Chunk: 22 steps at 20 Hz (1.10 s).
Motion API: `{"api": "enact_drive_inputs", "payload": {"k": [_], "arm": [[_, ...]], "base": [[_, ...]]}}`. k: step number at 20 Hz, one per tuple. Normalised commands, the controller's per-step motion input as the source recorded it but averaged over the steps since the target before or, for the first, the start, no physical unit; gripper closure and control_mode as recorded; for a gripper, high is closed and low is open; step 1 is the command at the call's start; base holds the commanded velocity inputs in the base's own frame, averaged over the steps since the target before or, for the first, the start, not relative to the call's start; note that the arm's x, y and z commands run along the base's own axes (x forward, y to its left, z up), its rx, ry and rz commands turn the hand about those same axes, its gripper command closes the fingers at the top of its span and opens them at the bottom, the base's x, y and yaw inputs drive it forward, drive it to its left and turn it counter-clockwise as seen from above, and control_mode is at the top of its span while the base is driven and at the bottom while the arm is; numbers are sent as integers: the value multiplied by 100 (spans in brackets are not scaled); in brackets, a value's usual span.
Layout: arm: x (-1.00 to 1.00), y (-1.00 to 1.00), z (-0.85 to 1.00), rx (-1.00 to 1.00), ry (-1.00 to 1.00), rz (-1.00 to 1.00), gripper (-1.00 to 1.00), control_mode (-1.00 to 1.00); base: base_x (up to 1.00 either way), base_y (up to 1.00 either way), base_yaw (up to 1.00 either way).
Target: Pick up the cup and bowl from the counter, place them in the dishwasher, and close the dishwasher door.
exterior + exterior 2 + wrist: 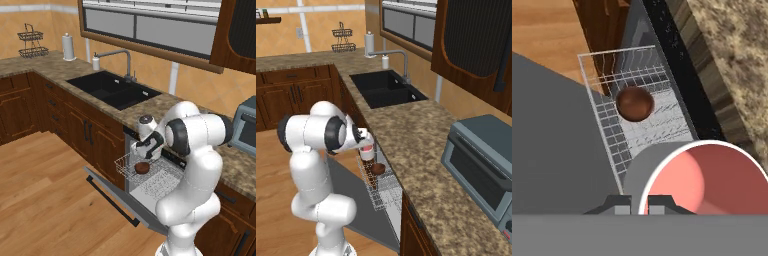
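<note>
Your gripper point(639, 201) is clamped on the cup point(699, 180), holding it up over the white rack point(150, 177) of the open dishwasher point(383, 192), and the bowl point(634, 103) already sits in that rack at about 11 o'clock from the cup in the hand view. If you let go this high, the cup could tip over, roll, or bump the bowl. Watch the dishwasher door point(117, 195) too, because a cup that bounces out could land on it and stop it from shutting.

Base views flank rear (sharing rack point(150, 180)), hand view overhead
</note>
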Motion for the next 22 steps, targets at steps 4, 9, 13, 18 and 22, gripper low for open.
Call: {"api": "enact_drive_inputs", "payload": {"k": [4,9,13,18,22], "arm": [[-16,-2,-75,-2,0,-11,100,-100],[36,-10,-90,-13,0,-16,100,-100],[41,0,-97,-22,0,-16,100,-100],[26,-5,-93,-18,0,-12,100,-100],[52,-26,-56,-8,0,-8,100,-100]], "base": [[0,0,0],[0,0,0],[0,0,0],[0,0,0],[0,0,0]]}}
